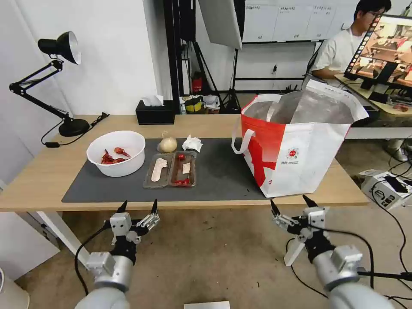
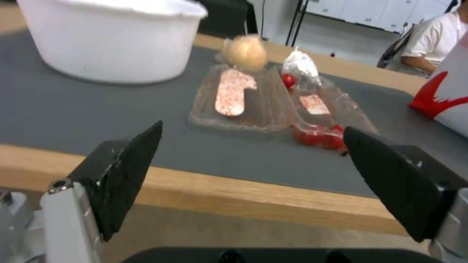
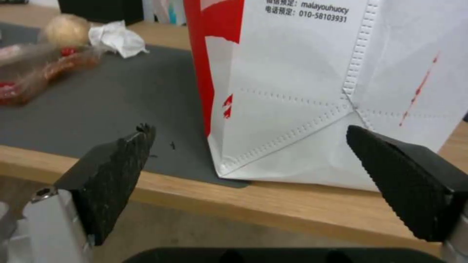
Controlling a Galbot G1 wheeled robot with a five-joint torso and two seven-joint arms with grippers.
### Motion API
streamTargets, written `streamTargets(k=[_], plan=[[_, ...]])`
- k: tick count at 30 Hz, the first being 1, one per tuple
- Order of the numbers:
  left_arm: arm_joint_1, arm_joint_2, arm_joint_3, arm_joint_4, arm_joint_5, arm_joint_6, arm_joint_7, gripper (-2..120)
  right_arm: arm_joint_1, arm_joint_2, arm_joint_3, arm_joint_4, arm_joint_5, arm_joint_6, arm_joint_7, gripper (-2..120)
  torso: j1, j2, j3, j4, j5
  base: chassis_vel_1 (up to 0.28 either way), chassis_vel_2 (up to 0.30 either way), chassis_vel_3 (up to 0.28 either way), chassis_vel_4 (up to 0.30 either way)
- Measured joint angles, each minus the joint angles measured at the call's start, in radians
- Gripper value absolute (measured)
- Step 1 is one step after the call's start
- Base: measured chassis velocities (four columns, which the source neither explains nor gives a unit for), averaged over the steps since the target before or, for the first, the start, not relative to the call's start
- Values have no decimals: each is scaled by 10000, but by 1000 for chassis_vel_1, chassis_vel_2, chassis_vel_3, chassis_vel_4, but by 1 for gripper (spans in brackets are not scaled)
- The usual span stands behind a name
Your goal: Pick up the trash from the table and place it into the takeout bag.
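Observation:
On the table (image 1: pixel 43 180) lies a dark grey mat with the trash on it: a clear two-part plastic tray (image 1: pixel 170 170) (image 2: pixel 273 106) with red scraps, a white bowl (image 1: pixel 116 152) (image 2: pixel 112 36) holding red shells, a beige onion-like lump (image 1: pixel 167 144) (image 2: pixel 245 52) and crumpled white tissue (image 1: pixel 192 143) (image 3: pixel 117 36). The white and red takeout bag (image 1: pixel 296 146) (image 3: pixel 317 87) stands open at the mat's right end, foil lining showing. My left gripper (image 1: pixel 138 208) (image 2: pixel 253 142) is held open just in front of the table's front edge, facing the tray. My right gripper (image 1: pixel 291 206) (image 3: pixel 248 142) is open too, before the bag's lower corner.
A black tissue box (image 1: pixel 155 112) and a black desk lamp (image 1: pixel 64 86) stand at the table's back. A person sits at another desk with a monitor (image 1: pixel 386 47) behind the bag. Cables and a white box (image 1: pixel 386 189) lie on the floor at the right.

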Motion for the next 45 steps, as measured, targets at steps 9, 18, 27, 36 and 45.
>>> streamTargets(k=[9, 18, 27, 36, 45], plan=[[-802, 631, 243, 180, -2040, 261, -534, 100, 382, -446, 22, -35, 1092, 238, -147, 100, 0, 0, 0, -2, -1, 0, 0, 0, 0], [-1607, 946, 581, -534, -6496, 721, -2058, 100, 322, -403, -24, -34, 1143, 387, -180, 100, 0, 0, 0, -1, -1, 0, 0, 0, 0], [-3084, 1156, 698, -403, -10356, 1288, -4718, 100, 386, -473, -156, -100, 1103, 429, -166, 100, 0, 0, 0, -4, -2, 0, 0, 0, 0], [-3754, 1124, 721, 677, -11131, 1237, -5299, 100, 604, -598, -344, -355, 1076, 454, -154, 100, 0, -1, -1, -1, -2, 0, 0, 0, 0], [-4134, 925, 779, 1180, -11042, 1048, -5224, 100, 772, -531, -552, -586, 1015, 476, -139, 100, 0, 0, 0, -1, -2, 0, 0, 0, 0]])
